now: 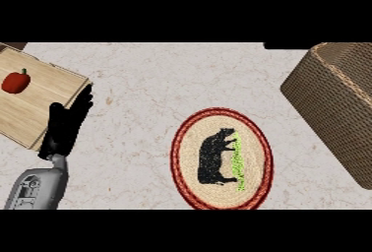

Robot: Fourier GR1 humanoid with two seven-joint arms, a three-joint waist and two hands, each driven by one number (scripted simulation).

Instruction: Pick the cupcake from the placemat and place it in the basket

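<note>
Currently, only the left hand (67, 127) is seen, entering from the lower left edge on a grey forearm (36, 187). Its fingers (80, 106) are extended nearly straight and released; nothing is grasped. The fingertips are positioned at the edge of a wooden cutting board (36, 98), though contact with the board cannot be confirmed. A red bell pepper (16, 82) is located on the board, apart from the hand.

The oval placemat (222, 158) is laid flat on the marble desk (160, 74), near the centre. It is bordered in red and carries a black animal figure with a green strip beside it. No cupcake can be identified on the placemat, and its location cannot be determined from this view.

The woven basket (334, 103) is positioned at the right edge, apart from the placemat, and only part of its rim and side wall is shown. Its interior is hidden.
</note>
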